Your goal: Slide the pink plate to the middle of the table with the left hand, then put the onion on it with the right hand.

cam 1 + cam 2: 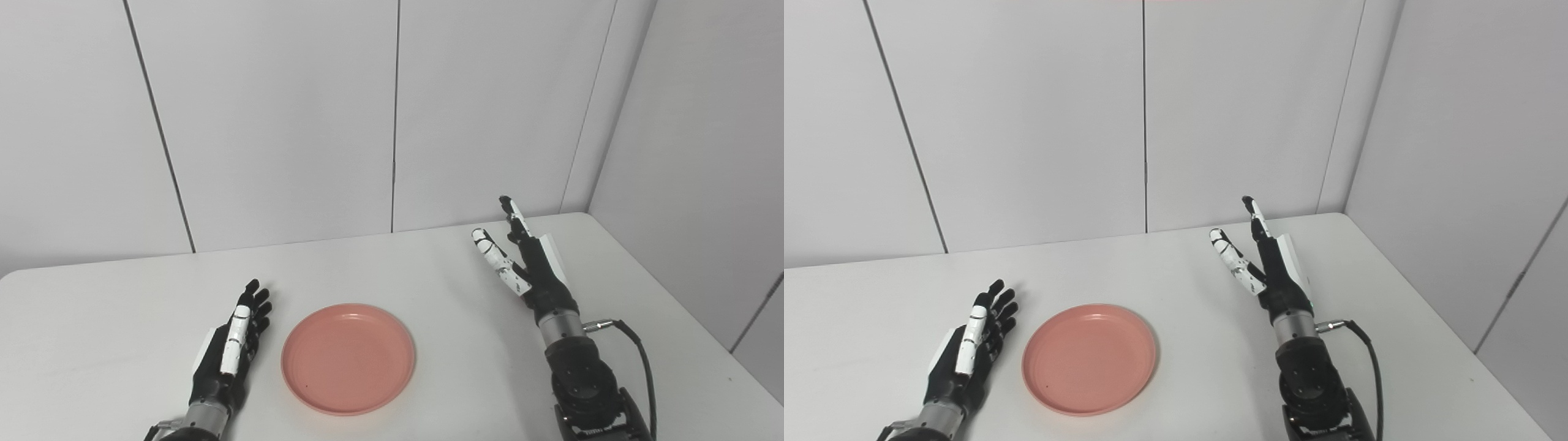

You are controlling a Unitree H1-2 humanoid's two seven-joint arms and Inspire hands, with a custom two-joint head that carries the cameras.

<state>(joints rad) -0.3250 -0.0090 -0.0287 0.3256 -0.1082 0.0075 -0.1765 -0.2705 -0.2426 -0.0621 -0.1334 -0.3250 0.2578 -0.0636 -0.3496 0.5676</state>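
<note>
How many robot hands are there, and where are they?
2. The left hand lies open just left of the pink plate. The right hand is raised, open, farther back on the right.

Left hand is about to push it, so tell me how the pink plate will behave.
The pink plate looks rigid and shallow, so it will probably slide flat rather than tip. The smooth white table suggests little friction. The left hand beside it is open, not touching.

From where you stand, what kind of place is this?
Probably a lab test booth: a bare white table, plain grey wall panels closing it in, and only a pink plate between the left hand and right hand.
</note>
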